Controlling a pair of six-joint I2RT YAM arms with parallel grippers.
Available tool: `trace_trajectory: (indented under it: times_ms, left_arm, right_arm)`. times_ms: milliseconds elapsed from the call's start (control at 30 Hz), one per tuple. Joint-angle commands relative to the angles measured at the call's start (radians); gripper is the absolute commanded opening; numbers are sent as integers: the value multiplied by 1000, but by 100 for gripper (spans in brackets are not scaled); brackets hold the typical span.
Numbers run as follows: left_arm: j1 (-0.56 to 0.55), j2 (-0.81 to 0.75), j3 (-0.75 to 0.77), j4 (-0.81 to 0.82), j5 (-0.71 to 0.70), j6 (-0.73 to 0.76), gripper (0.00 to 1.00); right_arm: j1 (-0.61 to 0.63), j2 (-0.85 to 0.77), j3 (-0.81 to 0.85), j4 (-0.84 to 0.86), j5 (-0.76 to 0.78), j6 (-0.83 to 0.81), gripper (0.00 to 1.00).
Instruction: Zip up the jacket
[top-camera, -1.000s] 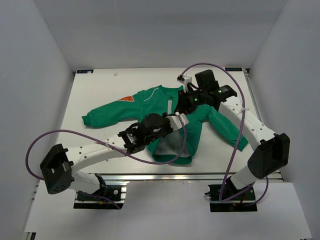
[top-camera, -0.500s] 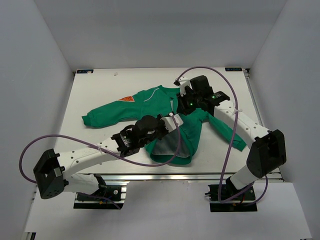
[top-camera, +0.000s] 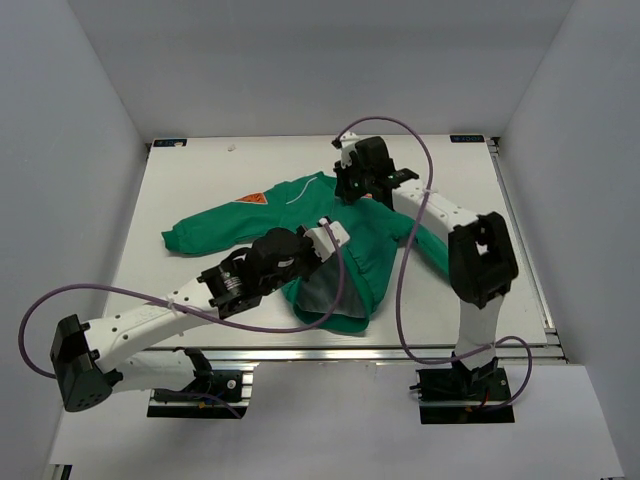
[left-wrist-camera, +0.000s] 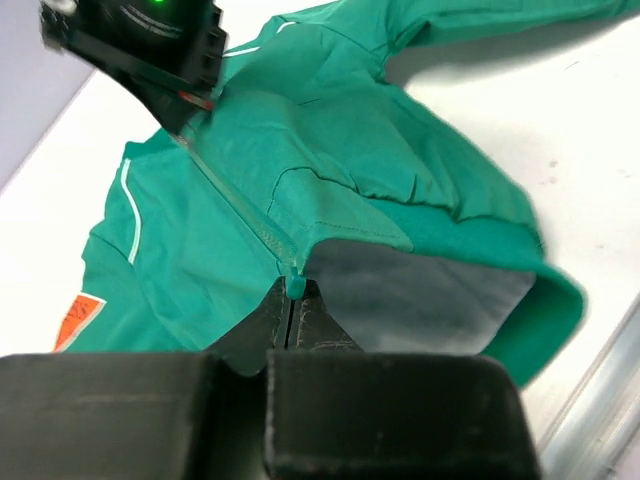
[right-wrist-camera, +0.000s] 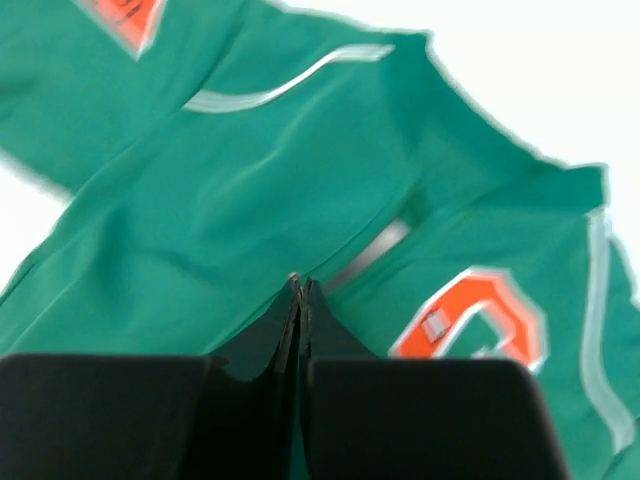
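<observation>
Where the left claw (left-wrist-camera: 290, 300) apparently nips it, the green jacket (left-wrist-camera: 330, 130) creases

The left pincer (left-wrist-camera: 291, 300) pinches the jacket (left-wrist-camera: 340, 140) (grey lining (left-wrist-camera: 420, 300) showing).

Pretty bright, even light from above, barely any shadows. Right wrist shot of the jacket (right-wrist-camera: 300, 200) is smeary, maybe motion blur.
</observation>
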Motion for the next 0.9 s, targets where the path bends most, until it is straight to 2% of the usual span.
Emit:
trace_trajectory:
  times_ms: [0,100,167,333,467,533,567,700,733,800,833,867]
  left_arm:
    - [-19,-101,37,-7,98,-109,0]
    - [-19,-101,19,-46,119,-178,0]
    - [-20,-97,27,-101,139,-226,0]
    - [-25,-124,34,-171,145,-312,0]
    - [-26,-143,22,-213,150,-378,0]
    - [-26,-144,-24,-190,165,-404,0]
    - [-26,-130,-42,-179,177,-433,0]
    - [-26,-71,-107,-202,208,-511,0]
    - [-26,-58,-120,-236,207,-548,10]
    - [-26,-26,-118,-283,241,-585,53]
    - [-29,-18,-101,-337,260,-622,91]
    - [-31,-15,-93,-357,266,-640,98]
  right_arm:
    - [-65,114,115,183,232,5,0]
    - [-88,220,233,252,305,-4,0]
    - [-118,274,342,251,296,2,0]
    - [-163,396,472,310,282,5,0]
    - [-172,510,641,309,284,-16,0]
    - [-171,510,645,300,225,-6,0]
    - [-169,478,596,303,159,5,0]
    - [-134,319,297,430,78,-3,0]
    - [-125,292,261,436,71,-3,0]
    - [-123,237,211,398,31,11,3]
    - [-123,220,201,377,19,13,14]
    - [-122,185,192,361,16,29,30]
